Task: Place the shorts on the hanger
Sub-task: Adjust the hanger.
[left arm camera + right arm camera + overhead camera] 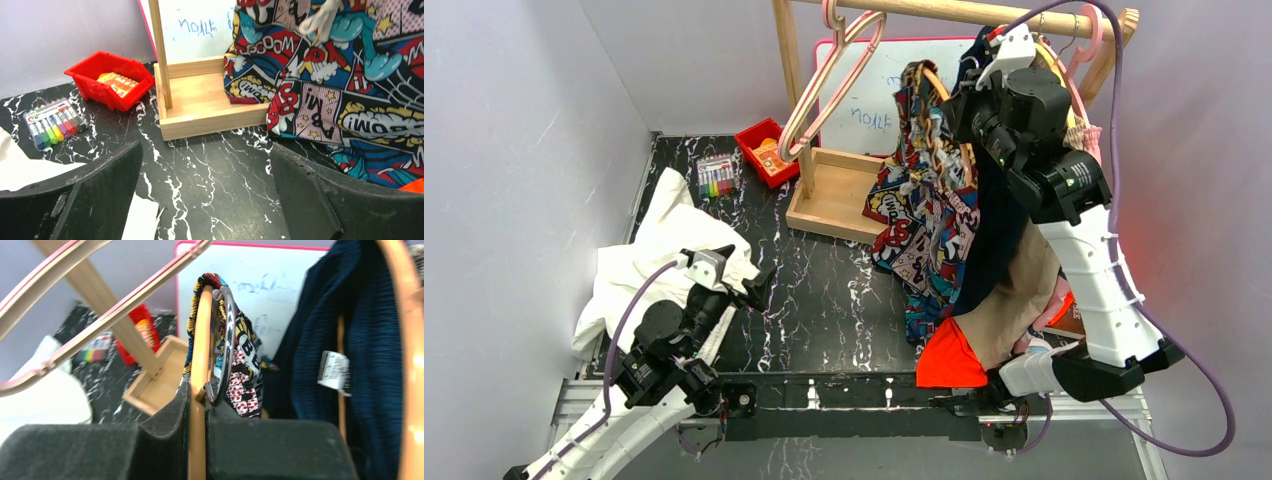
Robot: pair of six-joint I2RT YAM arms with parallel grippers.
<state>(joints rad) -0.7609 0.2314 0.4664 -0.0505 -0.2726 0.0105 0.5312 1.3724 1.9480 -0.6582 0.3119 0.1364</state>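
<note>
Right fingers (165, 440) pinch the slim light-orange hanger (199, 350), comic-print fabric shorts (924, 210) draped just beyond, seemingly for hanging; left fingers (100, 195) spread idle.

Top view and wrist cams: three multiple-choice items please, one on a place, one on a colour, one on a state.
1. Where is the red bin?
A) left of the wooden rack base
B) inside the rack base
C) right of the rack base

2. What colour is the hanger in the right gripper?
A) pink
B) light orange
C) black

3. The left gripper is:
A) shut on fabric
B) shut on nothing
C) open and empty

Answers:
1 A: it sits by the marker pack, left of the base.
2 B: an orange bar is clamped there.
3 C: the jaws stand wide apart, nothing between.
</note>
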